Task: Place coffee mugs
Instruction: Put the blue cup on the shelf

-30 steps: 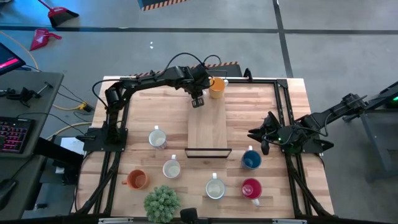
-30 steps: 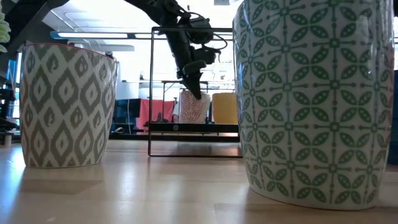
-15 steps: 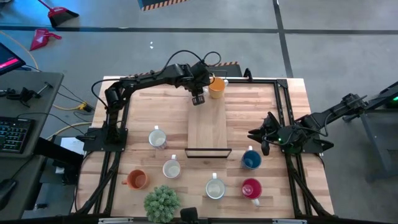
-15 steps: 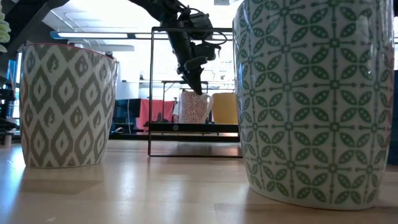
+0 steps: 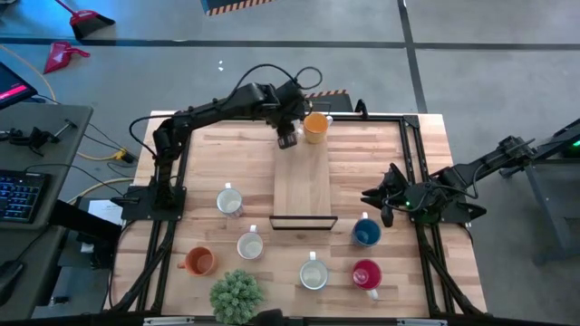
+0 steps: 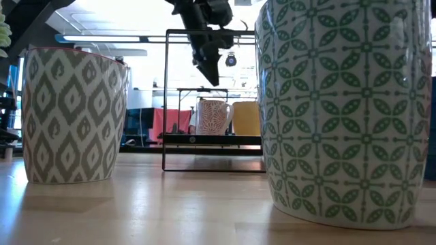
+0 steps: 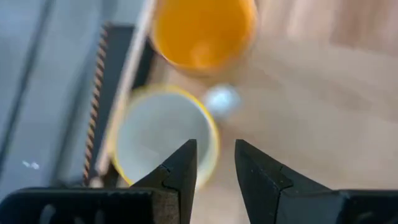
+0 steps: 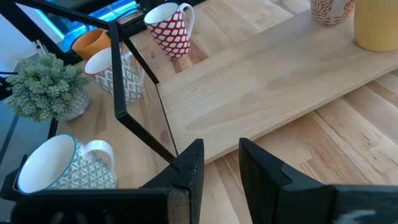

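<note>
My left gripper hangs open and empty over the far end of the wooden board. In the low view it is well above a white mug with a red pattern, which stands upright on the board beside an orange mug. In the left wrist view both mugs lie beyond my fingers: the white mug and the orange mug. The arm hides the white mug in the high view. My right gripper waits open at the table's right, next to a blue mug.
Near the front stand two white mugs, an orange mug, another white mug, a red-pink mug and a green plant ball. A black wire frame stands at the board's near end.
My left gripper has risen from the rim of the white red-patterned mug and drawn slightly toward the far edge. The mug stays upright on the board beside the orange mug.
</note>
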Robot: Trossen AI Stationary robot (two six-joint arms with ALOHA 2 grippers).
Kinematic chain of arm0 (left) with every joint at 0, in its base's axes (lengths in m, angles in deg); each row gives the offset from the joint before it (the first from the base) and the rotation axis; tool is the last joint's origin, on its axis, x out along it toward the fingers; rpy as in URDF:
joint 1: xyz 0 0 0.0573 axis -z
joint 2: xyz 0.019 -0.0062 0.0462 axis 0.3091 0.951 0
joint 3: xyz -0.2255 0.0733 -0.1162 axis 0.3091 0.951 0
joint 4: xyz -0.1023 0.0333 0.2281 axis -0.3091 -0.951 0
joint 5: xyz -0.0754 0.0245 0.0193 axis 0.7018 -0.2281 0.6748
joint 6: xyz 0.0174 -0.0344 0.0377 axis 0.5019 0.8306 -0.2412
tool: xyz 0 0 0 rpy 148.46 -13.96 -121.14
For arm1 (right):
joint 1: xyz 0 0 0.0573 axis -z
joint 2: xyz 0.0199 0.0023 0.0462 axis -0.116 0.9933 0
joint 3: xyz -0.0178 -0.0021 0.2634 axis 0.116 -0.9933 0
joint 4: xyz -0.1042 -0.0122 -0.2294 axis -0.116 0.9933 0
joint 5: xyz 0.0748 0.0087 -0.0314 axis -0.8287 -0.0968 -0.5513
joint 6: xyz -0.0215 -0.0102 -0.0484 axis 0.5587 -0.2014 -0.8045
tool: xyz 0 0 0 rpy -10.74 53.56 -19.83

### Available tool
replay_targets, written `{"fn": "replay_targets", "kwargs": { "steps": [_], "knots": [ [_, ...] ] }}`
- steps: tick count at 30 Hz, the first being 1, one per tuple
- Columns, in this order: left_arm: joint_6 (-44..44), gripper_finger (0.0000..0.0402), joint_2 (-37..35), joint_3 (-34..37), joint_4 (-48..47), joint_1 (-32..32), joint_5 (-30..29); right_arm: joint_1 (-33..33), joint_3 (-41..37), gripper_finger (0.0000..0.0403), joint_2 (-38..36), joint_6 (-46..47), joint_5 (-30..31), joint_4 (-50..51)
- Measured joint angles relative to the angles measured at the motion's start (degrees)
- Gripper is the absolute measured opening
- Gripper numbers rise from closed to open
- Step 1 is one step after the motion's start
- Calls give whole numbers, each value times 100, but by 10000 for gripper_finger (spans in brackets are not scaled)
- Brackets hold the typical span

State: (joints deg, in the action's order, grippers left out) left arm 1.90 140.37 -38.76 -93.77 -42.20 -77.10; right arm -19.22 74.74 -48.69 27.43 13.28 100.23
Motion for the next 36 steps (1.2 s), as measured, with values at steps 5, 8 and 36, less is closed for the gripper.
{"fn": "replay_targets", "kwargs": {
  "steps": [5,8,36],
  "knots": [
    [181,93,-329,-16,-1431,71,465,-3,0,80,-2,-328,86,-19],
    [204,89,-504,-5,-2515,58,468,-3,0,80,-22,-582,89,-83],
    [3498,85,-7771,7138,1975,1884,736,-3,2,80,-1062,-1153,286,-260]
  ]
}}
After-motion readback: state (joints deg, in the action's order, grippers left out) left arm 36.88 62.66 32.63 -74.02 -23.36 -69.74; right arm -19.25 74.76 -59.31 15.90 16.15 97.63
